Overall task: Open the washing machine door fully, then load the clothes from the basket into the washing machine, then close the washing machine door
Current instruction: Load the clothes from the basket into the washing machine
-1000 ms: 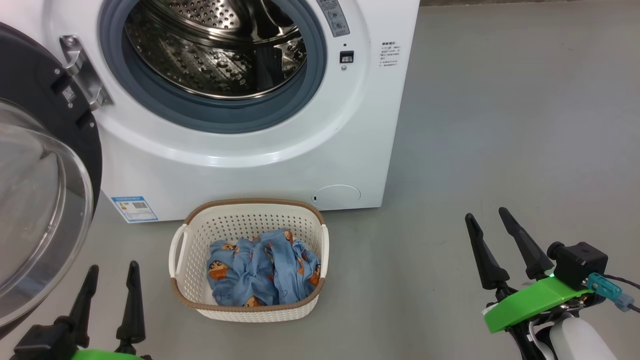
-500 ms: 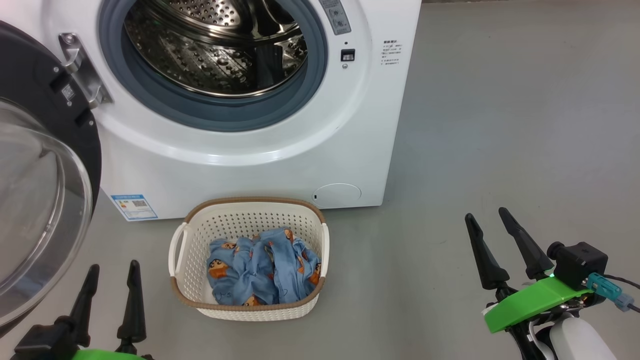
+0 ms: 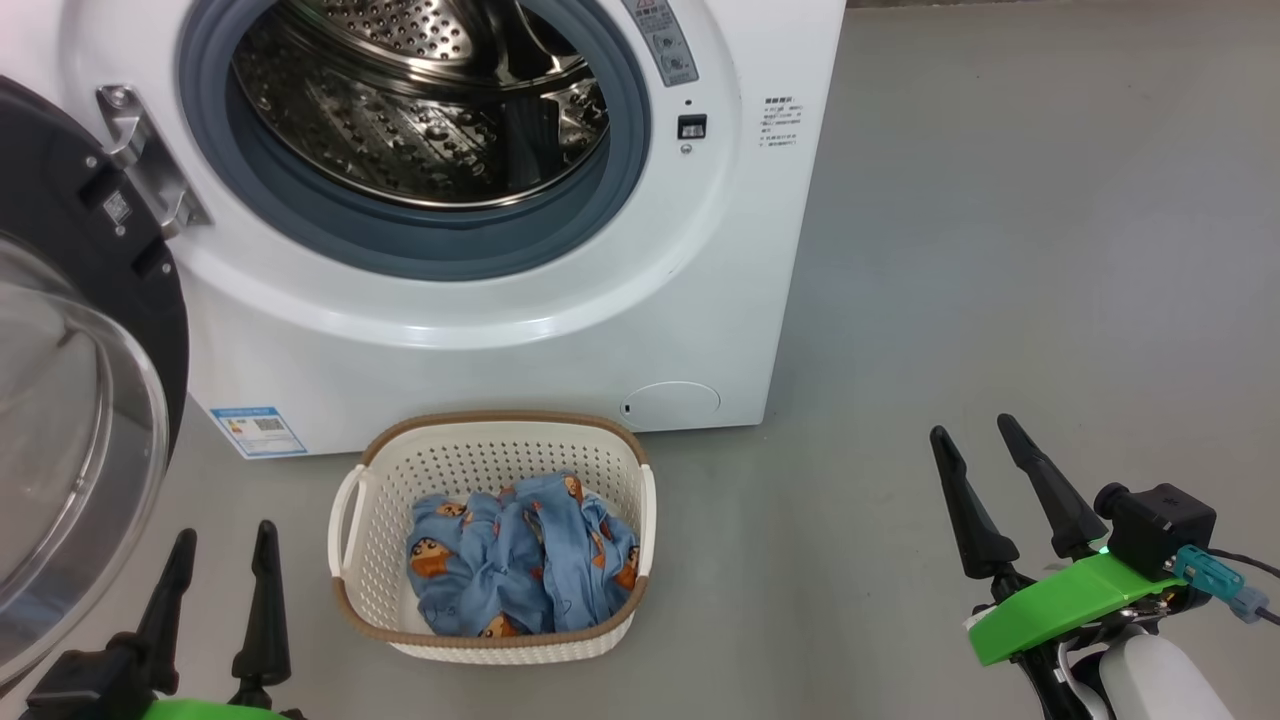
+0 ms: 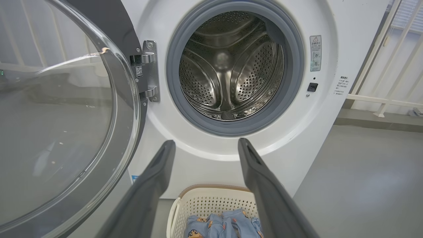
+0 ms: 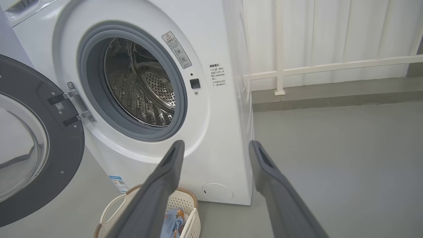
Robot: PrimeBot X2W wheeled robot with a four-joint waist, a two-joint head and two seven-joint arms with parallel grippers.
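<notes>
Down at the near edge, the left end effector (image 3: 225,530) sat low on the left with its two dark fingers spread wide and nothing between them. Over on the right, the right end effector (image 3: 971,426) was just as wide and just as empty, fingers pointing up over the bare grey floor (image 3: 1000,250), well apart from everything else.

Between the two, a little nearer the left one, the basket (image 3: 490,418) stood on the floor, upright, with its brown rim all round. The clothes (image 3: 520,560) lay bunched in the bottom of it, blue fabric with little orange figures, and came nowhere near the rim. Neither end effector touched the basket or the clothes.

Just behind the basket rose the washing machine (image 3: 480,350), its white front close to the basket's far rim. A blue label sticker (image 3: 258,431) sat low on the left and the round filter cap (image 3: 670,404) low on the right.

And the washing machine door (image 3: 150,300) was swung out to the left on its metal hinge (image 3: 140,160), with the clear glass bowl bulging towards the left end effector and the black rim behind it. The opening stood clear, with the grey gasket (image 3: 400,245) ringing it and the perforated steel drum (image 3: 420,110) shining inside; no fabric showed in the part of the drum on view.

Beyond the machine's right side, a white railing (image 5: 281,49) ran along the back.
</notes>
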